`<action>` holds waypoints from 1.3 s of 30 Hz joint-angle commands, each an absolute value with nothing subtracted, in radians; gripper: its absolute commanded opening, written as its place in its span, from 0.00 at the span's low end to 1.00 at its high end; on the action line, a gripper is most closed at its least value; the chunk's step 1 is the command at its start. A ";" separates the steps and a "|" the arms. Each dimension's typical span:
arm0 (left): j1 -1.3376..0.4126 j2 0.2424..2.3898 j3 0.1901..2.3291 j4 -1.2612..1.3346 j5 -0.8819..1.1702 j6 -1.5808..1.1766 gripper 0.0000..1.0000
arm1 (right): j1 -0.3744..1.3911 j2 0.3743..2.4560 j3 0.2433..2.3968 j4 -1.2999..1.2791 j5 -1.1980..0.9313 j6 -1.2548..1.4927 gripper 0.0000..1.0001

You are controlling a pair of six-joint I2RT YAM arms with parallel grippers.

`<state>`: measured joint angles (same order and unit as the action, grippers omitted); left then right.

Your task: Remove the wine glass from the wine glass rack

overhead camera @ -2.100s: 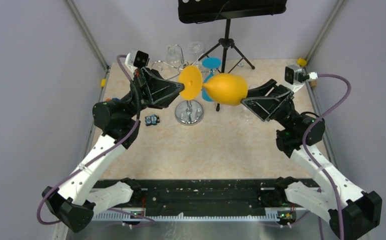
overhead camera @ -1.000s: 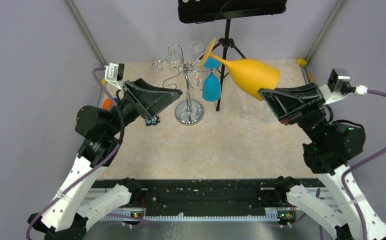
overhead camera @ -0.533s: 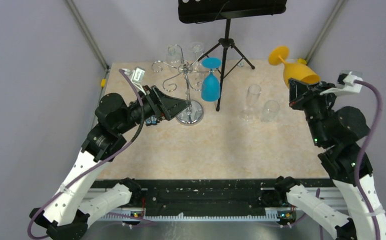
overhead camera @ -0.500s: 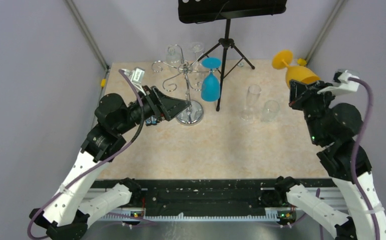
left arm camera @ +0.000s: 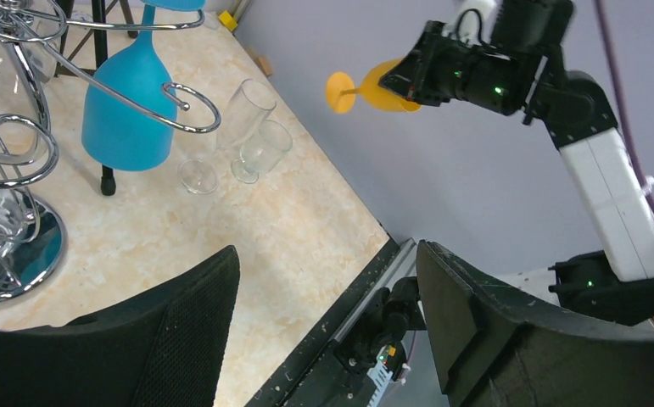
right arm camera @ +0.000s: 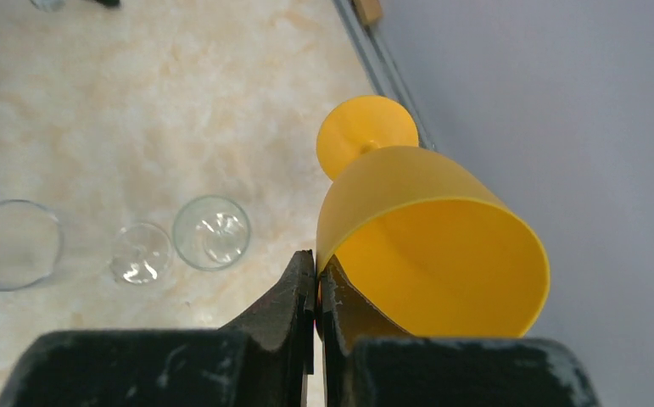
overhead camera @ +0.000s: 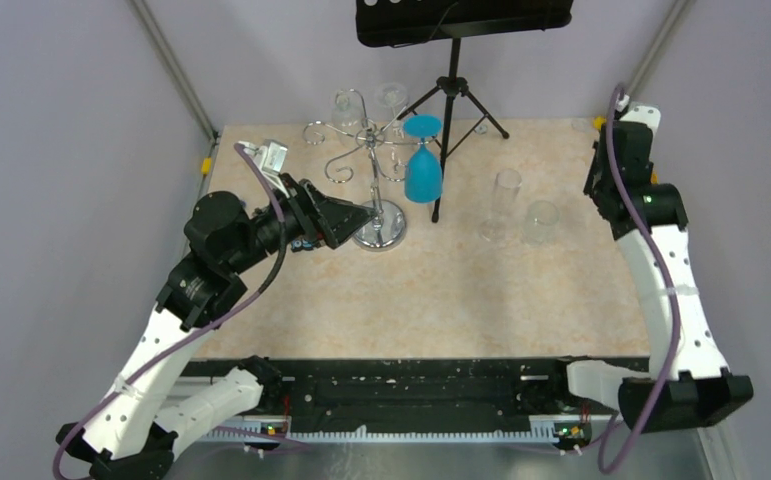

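Clenched: right claw (right arm camera: 315,264), its two fingers pinched together on the rim of the orange wine glass (right arm camera: 429,242), one finger inside the bowl and one outside. Glass hung tilted, mouth toward the wrist camera, round foot pointing away. Below it ran the right edge of the bench (overhead camera: 441,290), up toward the far right corner, with the purple wall close alongside. From above, the raised right arm hid both claw and glass.

Wine glass was off the wine glass rack (overhead camera: 379,222) and well apart from it. Rack stood left of centre, toward the far edge of the bench. Blue glass (overhead camera: 422,172) hung bowl-down from a hook arm on the rack's right side. Clear glasses (overhead camera: 345,104) hung on the arms at its back.

Black tripod stand (overhead camera: 451,85) stood just behind and to the right of the rack, one leg coming down just beside the blue glass.

Between the rack and the right arm, on the bench: tall clear flute (overhead camera: 504,195) and a shorter clear glass (overhead camera: 540,220), upright, close together.

Left claw (left arm camera: 325,250): released, jaws wide apart, nothing between them. It hovered high over the bench near the left side of the rack's domed base, pointing across toward the right arm.
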<state>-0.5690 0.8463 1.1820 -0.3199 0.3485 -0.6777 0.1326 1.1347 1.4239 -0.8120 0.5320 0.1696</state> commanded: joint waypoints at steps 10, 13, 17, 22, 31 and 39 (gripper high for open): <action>-0.568 0.822 1.157 -0.306 0.363 -0.607 0.79 | -0.029 1.475 1.617 -0.972 0.203 0.050 0.00; -0.567 0.827 1.143 -0.283 0.381 -0.623 0.79 | -0.030 1.496 1.601 -0.948 0.169 0.044 0.00; -0.567 0.840 1.126 -0.258 0.418 -0.649 0.79 | -0.030 1.537 1.576 -0.930 0.135 0.044 0.00; -0.566 0.831 1.126 -0.261 0.402 -0.642 0.79 | -0.034 1.586 1.551 -0.927 0.153 0.053 0.00; -0.567 0.822 1.112 -0.261 0.401 -0.662 0.78 | -0.048 1.625 1.544 -0.919 0.169 0.054 0.01; -0.567 0.815 1.108 -0.265 0.397 -0.668 0.77 | -0.055 1.662 1.575 -0.933 0.194 0.052 0.13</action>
